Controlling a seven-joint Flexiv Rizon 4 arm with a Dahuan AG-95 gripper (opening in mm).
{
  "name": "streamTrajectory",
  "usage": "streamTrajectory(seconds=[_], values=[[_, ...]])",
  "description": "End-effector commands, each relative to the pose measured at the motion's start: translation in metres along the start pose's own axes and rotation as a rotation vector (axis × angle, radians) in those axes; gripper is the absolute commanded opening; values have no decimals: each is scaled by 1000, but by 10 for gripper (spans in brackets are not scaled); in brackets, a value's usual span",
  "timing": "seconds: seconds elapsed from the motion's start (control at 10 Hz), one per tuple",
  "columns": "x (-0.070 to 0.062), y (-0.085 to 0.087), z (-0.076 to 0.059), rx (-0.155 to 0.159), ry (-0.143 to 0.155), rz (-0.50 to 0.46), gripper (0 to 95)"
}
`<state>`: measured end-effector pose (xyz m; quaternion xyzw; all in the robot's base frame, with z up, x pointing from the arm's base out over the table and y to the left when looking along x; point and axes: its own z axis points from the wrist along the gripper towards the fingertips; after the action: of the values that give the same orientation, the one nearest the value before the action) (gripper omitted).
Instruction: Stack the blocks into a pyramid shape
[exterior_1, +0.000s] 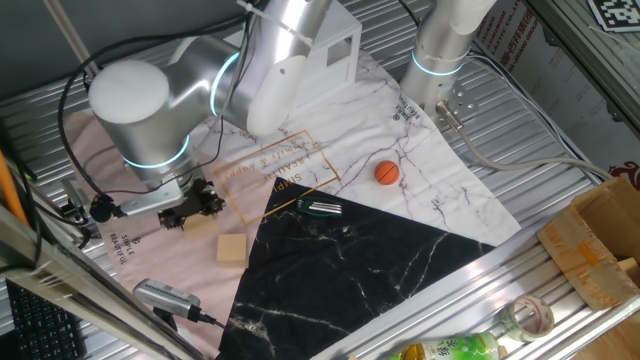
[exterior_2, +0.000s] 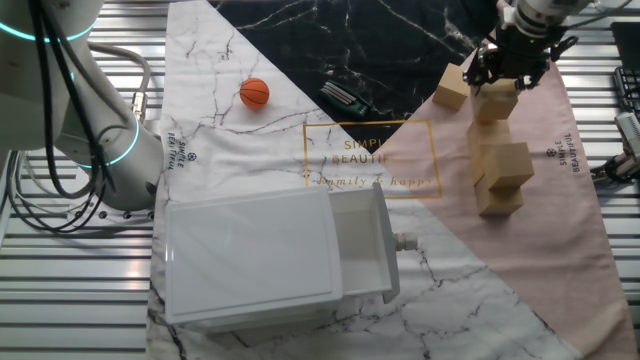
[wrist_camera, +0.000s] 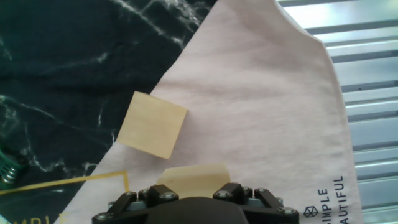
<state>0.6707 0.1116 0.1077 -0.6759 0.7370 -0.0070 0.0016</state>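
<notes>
Several tan wooden blocks lie on the pink part of the cloth. One loose block (exterior_1: 232, 250) (exterior_2: 452, 86) (wrist_camera: 152, 124) sits at the black marble edge. My gripper (exterior_1: 198, 208) (exterior_2: 507, 72) is low over another block (exterior_1: 200, 226) (exterior_2: 495, 104) (wrist_camera: 193, 174), which rests on top of another right at the fingertips. The gripper's dark body covers the fingers in the hand view, so their hold is not visible. Behind that block, more blocks (exterior_2: 503, 170) stand bunched in a short row; one looks raised on the others. The arm hides this group in one fixed view.
An orange ball (exterior_1: 387, 172) (exterior_2: 254, 93) lies on the white marble cloth. A white drawer cabinet (exterior_2: 270, 255) (exterior_1: 340, 45) stands at the far side. A small dark green tool (exterior_1: 320, 208) (exterior_2: 345, 95) lies mid-cloth. A cardboard box (exterior_1: 600, 240) sits beside the table.
</notes>
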Motion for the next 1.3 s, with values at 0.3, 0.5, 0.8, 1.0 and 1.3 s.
streamTrajectory(seconds=[0.3, 0.5, 0.8, 1.0, 1.3], values=[[8, -2, 2, -1, -9, -4, 0], [13, -3, 2, 0, -8, -4, 0], [19, -5, 3, 1, -15, -7, 0], [23, -6, 4, 4, -14, -10, 0], [28, -7, 5, 4, -19, -10, 0]])
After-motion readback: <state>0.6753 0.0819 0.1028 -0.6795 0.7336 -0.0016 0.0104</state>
